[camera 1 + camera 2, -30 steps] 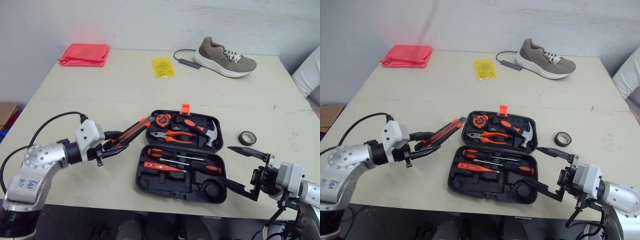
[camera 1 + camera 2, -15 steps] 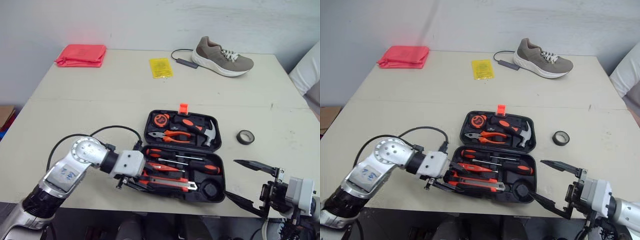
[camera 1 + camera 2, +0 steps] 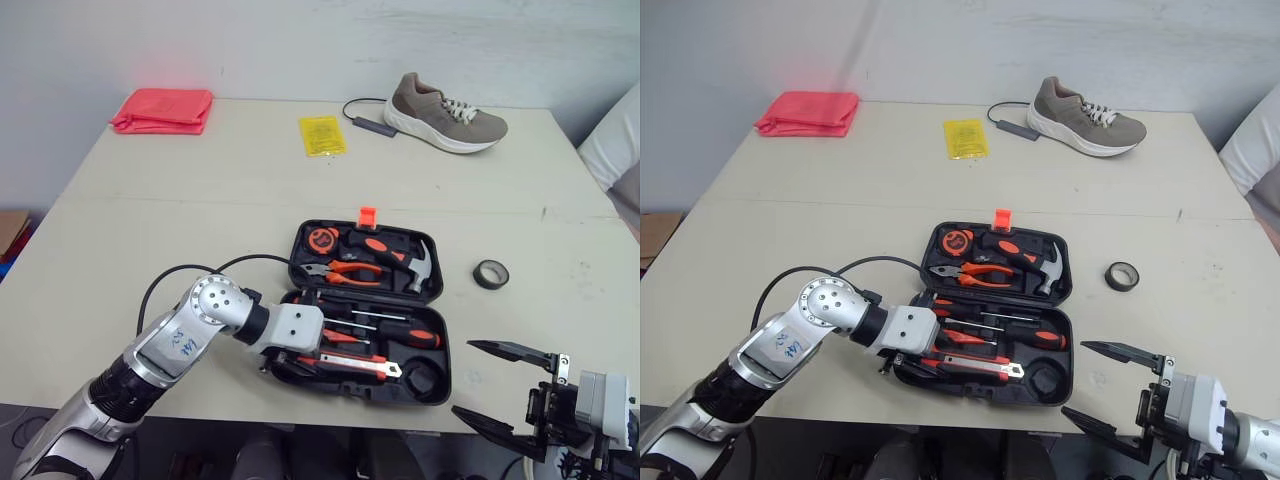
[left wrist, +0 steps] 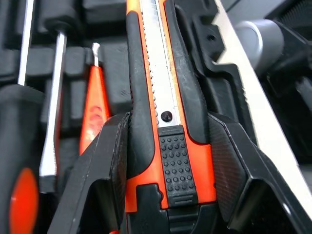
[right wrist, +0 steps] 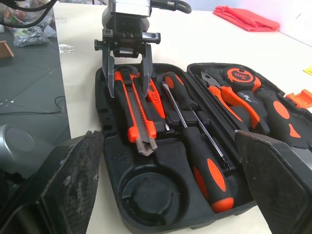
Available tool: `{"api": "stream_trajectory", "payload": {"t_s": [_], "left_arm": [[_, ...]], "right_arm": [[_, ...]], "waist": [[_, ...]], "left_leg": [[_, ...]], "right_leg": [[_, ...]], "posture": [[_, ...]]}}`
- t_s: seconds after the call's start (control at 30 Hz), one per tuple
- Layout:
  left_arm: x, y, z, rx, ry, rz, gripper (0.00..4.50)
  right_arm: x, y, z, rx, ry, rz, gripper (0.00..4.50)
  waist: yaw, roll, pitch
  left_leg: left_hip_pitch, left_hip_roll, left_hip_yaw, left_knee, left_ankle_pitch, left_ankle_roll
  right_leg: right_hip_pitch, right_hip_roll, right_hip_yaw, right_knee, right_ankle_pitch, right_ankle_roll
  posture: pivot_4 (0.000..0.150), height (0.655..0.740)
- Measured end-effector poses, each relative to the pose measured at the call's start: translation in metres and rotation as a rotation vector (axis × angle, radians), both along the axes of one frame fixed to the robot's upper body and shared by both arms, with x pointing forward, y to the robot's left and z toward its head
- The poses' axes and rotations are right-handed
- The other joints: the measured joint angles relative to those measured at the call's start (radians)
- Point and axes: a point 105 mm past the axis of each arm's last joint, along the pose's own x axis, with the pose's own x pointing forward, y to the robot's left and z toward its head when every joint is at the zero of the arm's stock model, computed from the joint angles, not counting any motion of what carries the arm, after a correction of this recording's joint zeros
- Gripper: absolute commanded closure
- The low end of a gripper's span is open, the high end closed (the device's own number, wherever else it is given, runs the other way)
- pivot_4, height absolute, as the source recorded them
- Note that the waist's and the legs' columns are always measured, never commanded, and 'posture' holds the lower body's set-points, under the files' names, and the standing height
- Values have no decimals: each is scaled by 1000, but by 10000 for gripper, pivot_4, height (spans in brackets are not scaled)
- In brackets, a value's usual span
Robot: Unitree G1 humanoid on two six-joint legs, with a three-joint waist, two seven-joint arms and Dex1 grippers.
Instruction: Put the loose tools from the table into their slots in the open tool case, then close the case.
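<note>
Table [image 3: 200, 200] pale beige, grey-white wall [image 3: 300, 40] behind.

Bright, even, diffuse light, soft faint shadows

Orange-and-black utility knife [image 4: 161, 87], silver notched strip down its middle, dotted black slider. Around it, black tool case [image 5: 108, 146]. Beside the knife, black screwdriver [image 5: 204, 161] with orange patches. Beyond it, orange-handled pliers [image 3: 355, 268]; farther off, red cloth [image 3: 165, 108], yellow packet [image 3: 322, 135].
</note>
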Motion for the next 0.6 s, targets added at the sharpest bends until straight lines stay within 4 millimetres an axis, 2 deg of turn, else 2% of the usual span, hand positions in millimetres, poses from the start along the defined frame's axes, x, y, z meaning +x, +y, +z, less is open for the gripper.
{"api": "stream_trajectory", "payload": {"t_s": [0.5,0.6], "left_arm": [[0,-5,-2,35,-21,-7,28976],[0,-5,-1,36,-19,-1,14761]], "right_arm": [[-1,-3,-4,-4,0,-10,0],[-1,-3,-5,-3,0,-12,0]], "waist": [[3,0,0],[4,0,0]], "left_leg": [[0,-1,0,1,0,1],[0,-1,0,1,0,1]], "right_leg": [[0,0,0,0,0,0],[1,0,0,0,0,0]], "posture": [[1500,7400],[1500,7400]]}}
